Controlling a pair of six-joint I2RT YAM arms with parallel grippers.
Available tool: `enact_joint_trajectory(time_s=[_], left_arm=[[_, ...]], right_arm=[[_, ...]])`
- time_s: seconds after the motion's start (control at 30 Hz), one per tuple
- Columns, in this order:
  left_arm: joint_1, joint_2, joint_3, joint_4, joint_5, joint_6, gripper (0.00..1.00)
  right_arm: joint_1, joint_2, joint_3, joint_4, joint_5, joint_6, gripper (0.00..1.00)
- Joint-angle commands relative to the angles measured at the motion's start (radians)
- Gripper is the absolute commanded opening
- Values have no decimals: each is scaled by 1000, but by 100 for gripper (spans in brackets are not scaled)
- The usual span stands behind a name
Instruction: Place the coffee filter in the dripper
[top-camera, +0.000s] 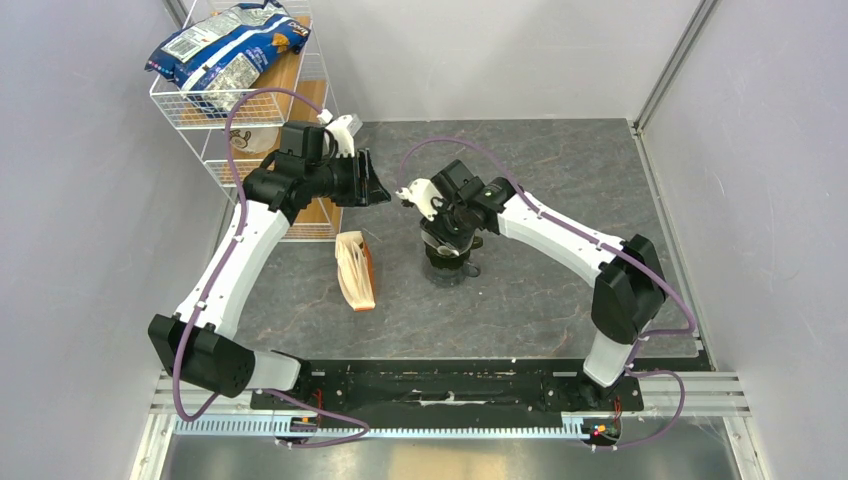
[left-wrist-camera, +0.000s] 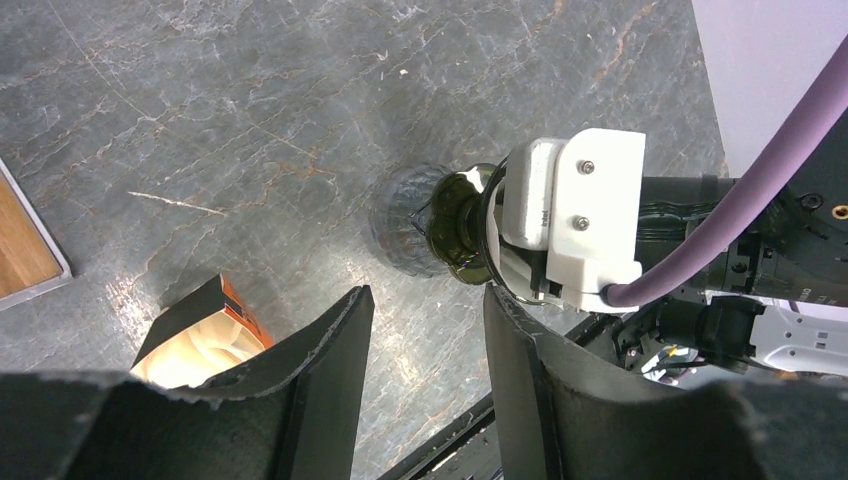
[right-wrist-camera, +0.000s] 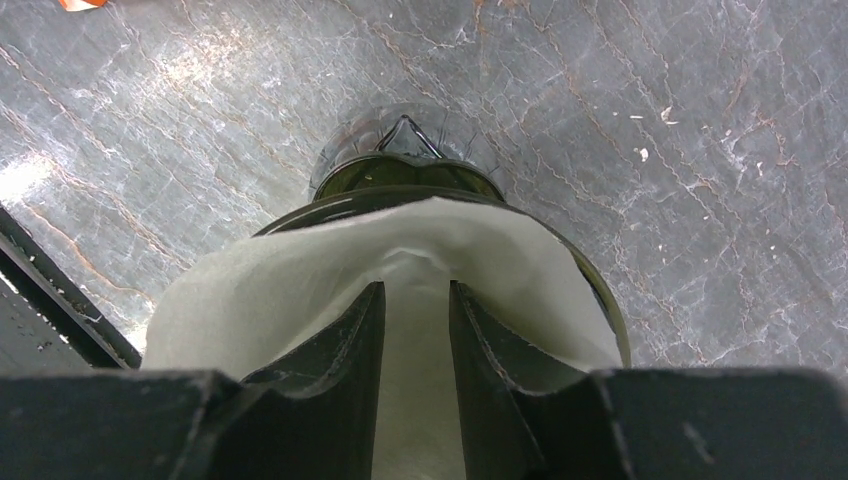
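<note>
The white coffee filter (right-wrist-camera: 270, 290) lies opened inside the dark olive dripper (right-wrist-camera: 400, 178), its edge standing above the rim on the near side. The dripper sits on a clear glass cup (right-wrist-camera: 405, 128) in the middle of the table. My right gripper (right-wrist-camera: 415, 285) points down into the filter with its fingers a little apart, paper showing between them. From above, the right gripper (top-camera: 445, 228) covers only the top of the dripper, and the cup shows below it. My left gripper (top-camera: 378, 188) hangs open and empty, raised to the left; its view shows the dripper (left-wrist-camera: 458, 228).
The tan, orange-edged packet of filters (top-camera: 357, 270) lies left of the dripper and also shows in the left wrist view (left-wrist-camera: 200, 340). A white wire rack (top-camera: 215, 150) with a blue bag (top-camera: 225, 45) stands at the back left. Grey walls close in both sides.
</note>
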Motion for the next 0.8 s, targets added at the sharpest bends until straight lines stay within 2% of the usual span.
enact_joint_trajectory(time_s=[0.0,0.47,0.77], left_arm=[[11,-30,2,42,16,-34,53],[22,-18,11,37,31,-23,54],[29,-22,27,41,52,-9,54]], right_arm=[[11,28,28,-7,28,-29,38],[19,74,71,-30,45,-41,35],[19,51,158,-68,17,-27,34]])
